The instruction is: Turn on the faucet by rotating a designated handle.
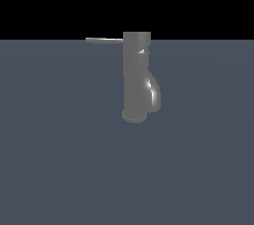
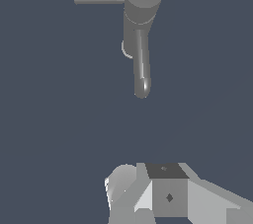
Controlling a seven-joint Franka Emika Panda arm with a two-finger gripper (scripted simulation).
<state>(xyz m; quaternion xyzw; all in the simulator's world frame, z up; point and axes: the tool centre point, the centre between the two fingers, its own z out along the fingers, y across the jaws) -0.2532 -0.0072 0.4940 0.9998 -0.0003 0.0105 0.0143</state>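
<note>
Grey metal faucet (image 1: pixel 136 83) upright, handle (image 1: pixel 104 40) projecting sideways, gripper (image 2: pixel 148 203) well apart, jaws' state unclear

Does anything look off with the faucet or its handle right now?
Nothing stands out. The faucet stands upright on its round base, and the handle sticks out level from the top cap toward the exterior view's left. No damage or spill shows.

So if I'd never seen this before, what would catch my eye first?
Probably the dark grey faucet, standing alone and upright on a flat blue-grey surface, with a bright glint on its curved spout. Next, the thin handle sticking out sideways from its top, toward the exterior view's left. In the wrist view, pale blocky parts of the robot's gripper sit apart from the faucet, touching nothing.
</note>
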